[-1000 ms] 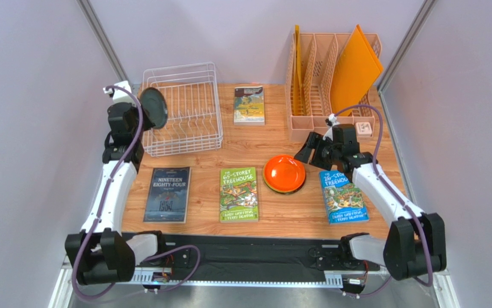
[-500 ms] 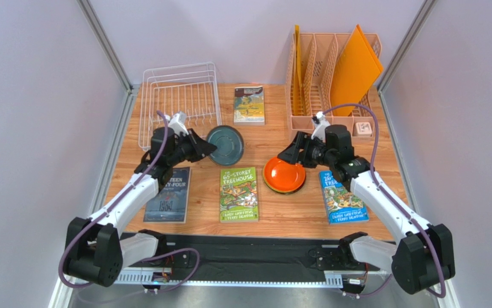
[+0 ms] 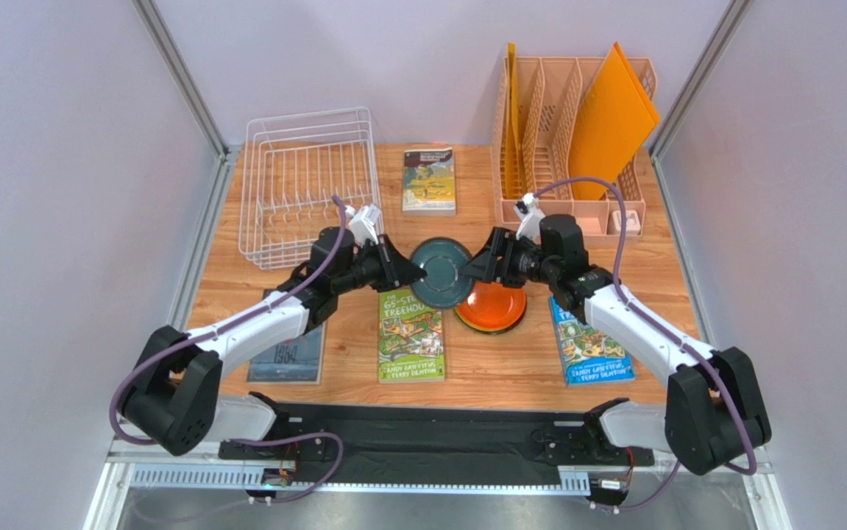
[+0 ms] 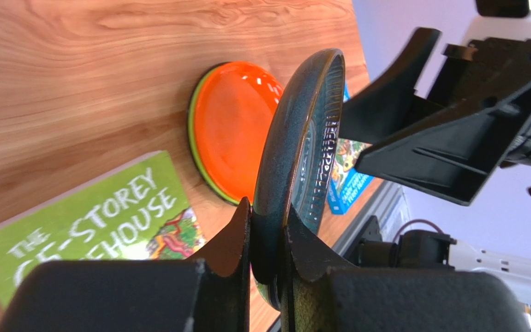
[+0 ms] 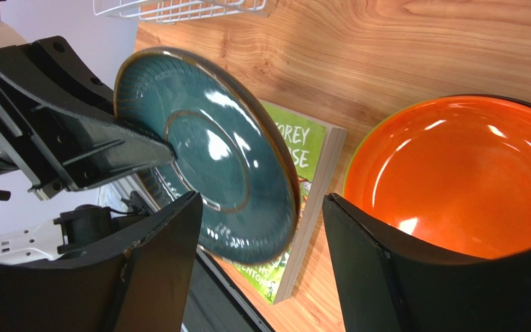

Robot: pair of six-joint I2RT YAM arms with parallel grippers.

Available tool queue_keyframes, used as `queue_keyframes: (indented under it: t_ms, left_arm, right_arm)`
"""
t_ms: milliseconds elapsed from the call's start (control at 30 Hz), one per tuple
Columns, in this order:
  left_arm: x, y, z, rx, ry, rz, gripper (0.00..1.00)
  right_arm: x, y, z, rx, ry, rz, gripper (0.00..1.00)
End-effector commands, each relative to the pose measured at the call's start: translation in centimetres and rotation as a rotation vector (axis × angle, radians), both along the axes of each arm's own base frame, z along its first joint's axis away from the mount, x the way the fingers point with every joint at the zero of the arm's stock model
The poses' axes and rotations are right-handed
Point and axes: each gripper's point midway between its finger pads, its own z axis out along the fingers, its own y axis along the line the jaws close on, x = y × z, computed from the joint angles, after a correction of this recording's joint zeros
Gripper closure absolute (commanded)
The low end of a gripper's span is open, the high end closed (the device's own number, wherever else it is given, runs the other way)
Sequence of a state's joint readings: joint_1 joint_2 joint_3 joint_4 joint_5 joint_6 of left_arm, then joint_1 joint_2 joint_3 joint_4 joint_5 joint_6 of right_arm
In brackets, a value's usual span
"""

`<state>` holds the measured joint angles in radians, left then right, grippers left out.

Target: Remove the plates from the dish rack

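A dark teal plate hangs at a slant above the middle of the table, my left gripper shut on its rim. The left wrist view shows the rim pinched between both fingers of that gripper. My right gripper is open, and its fingers straddle the opposite edge of the teal plate without touching it. Just below lies an orange plate, stacked on a lime green plate. The white wire dish rack at the back left holds no plates.
A green Treehouse book lies under the teal plate's near side. A blue book is at the right, a dark book at the left and a small book at the back. A peach organizer with orange boards stands back right.
My left arm carried the teal plate from the rack's left side across to the table's middle. My right gripper swung left over the orange plate to meet it.
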<state>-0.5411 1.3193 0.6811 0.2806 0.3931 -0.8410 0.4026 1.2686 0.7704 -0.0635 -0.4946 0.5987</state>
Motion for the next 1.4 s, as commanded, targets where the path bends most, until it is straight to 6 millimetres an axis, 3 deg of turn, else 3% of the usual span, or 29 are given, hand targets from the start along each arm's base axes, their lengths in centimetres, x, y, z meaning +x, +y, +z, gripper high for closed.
queue_keyframes:
  t_ms: [0, 100, 167, 200, 233, 267, 300, 333, 367, 433, 467, 600, 800, 1033, 1367]
  left_arm:
    - [0.7, -3.2, 6.5, -0.153, -0.153, -0.067, 1.0]
    - [0.5, -4.2, 7.1, -0.168, -0.163, -0.096, 1.0]
    - [0.4, -4.5, 7.3, -0.172, -0.172, -0.103, 1.0]
    - [0.4, -4.5, 7.2, -0.171, -0.172, -0.103, 1.0]
    - [0.4, -4.4, 7.0, -0.167, -0.169, -0.098, 1.0]
    - [0.4, -4.4, 6.7, -0.161, -0.162, -0.092, 1.0]
    - [0.5, -4.2, 6.6, -0.155, -0.165, -0.086, 1.0]
    - [0.6, -4.1, 6.5, -0.146, -0.168, -0.077, 0.91]
    - [0.6, -3.9, 5.9, -0.125, -0.157, -0.07, 0.62]
    - [0.9, -3.4, 5.6, -0.08, -0.171, -0.046, 0.48]
    - [0.8, -3.0, 5.4, -0.058, -0.173, -0.04, 0.24]
    - [1.6, -0.4, 4.8, 0.091, -0.246, 0.045, 0.01]
    - [2.4, 5.2, 4.7, 0.337, -0.33, 0.222, 0.0]
    - [2.4, 11.4, 3.2, 0.59, -0.358, 0.39, 0.0]
    - [1.2, 14.3, 3.2, 0.639, -0.384, 0.479, 0.0]
  right_arm:
    - [0.6, 1.6, 0.5, 0.083, -0.025, 0.048, 0.32]
    - [0.5, 2.1, -0.1, 0.113, -0.013, 0.068, 0.4]
    - [0.3, 2.1, -0.3, 0.119, -0.017, 0.078, 0.61]
    - [0.2, 2.0, 0.0, 0.122, -0.027, 0.078, 0.8]
    - [0.2, 1.9, 0.1, 0.121, -0.037, 0.072, 0.91]
    - [0.2, 1.5, -0.1, 0.106, -0.04, 0.052, 1.0]
    - [0.2, 1.1, 0.4, 0.092, -0.068, 0.039, 1.0]
    - [0.3, 0.6, 0.5, 0.074, -0.074, 0.016, 1.0]
    - [0.5, -0.2, 0.0, 0.037, -0.062, -0.024, 1.0]
    - [0.7, -1.6, 0.5, 0.003, -0.077, -0.074, 1.0]
    - [0.4, -2.4, 0.0, -0.02, -0.054, -0.098, 1.0]
    - [0.5, -5.7, -0.6, -0.065, -0.036, -0.201, 1.0]
    - [0.1, -8.7, -2.6, -0.107, 0.047, -0.285, 1.0]
    - [0.9, -9.1, -5.3, -0.136, 0.108, -0.294, 1.0]
    - [2.2, -7.6, -6.5, -0.085, 0.121, -0.23, 1.0]
